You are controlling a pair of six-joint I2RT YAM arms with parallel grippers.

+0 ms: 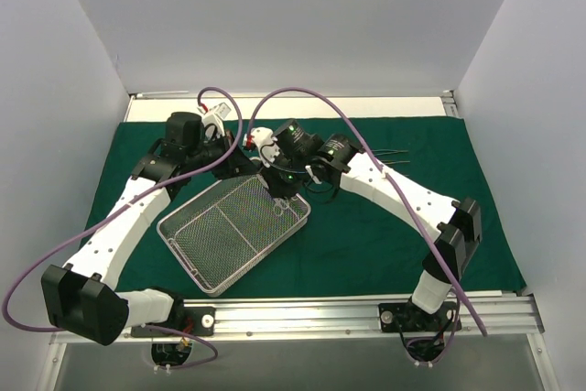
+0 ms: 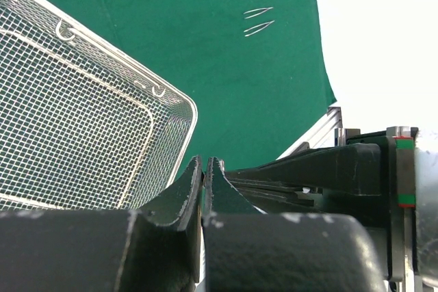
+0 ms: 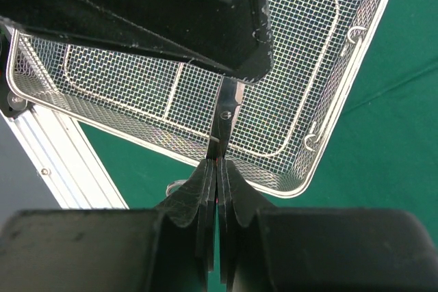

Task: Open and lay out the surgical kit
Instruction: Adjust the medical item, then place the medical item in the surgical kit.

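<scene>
White walls (image 1: 275, 16) box in the worktop (image 1: 302, 105), and a green drape (image 1: 366, 235) lies spread flat over most of it.

Left arm (image 1: 128, 217) rises from its base at the near left, runs far along the left side of the drape, then bends at the wrist toward the middle. Right arm (image 1: 403, 194) climbs from the near right, folds at an elbow by the right edge, and reaches left and far to the middle as well, so the two wrists sit close together.

On the drape, left of centre, the mesh tray (image 1: 220, 235) lies turned at a slant, one corner pointing far.

Left pincer (image 2: 204, 165) is clenched on the other end of the right pincer's tool, just beyond that far corner. Right pincer (image 3: 219, 165) is over the tray's right rim and pinches a thin steel tool (image 3: 226, 111) that juts out over the mesh.

Loose instruments (image 2: 254, 10) lie in a row on the drape, far right, well apart from the tray.
</scene>
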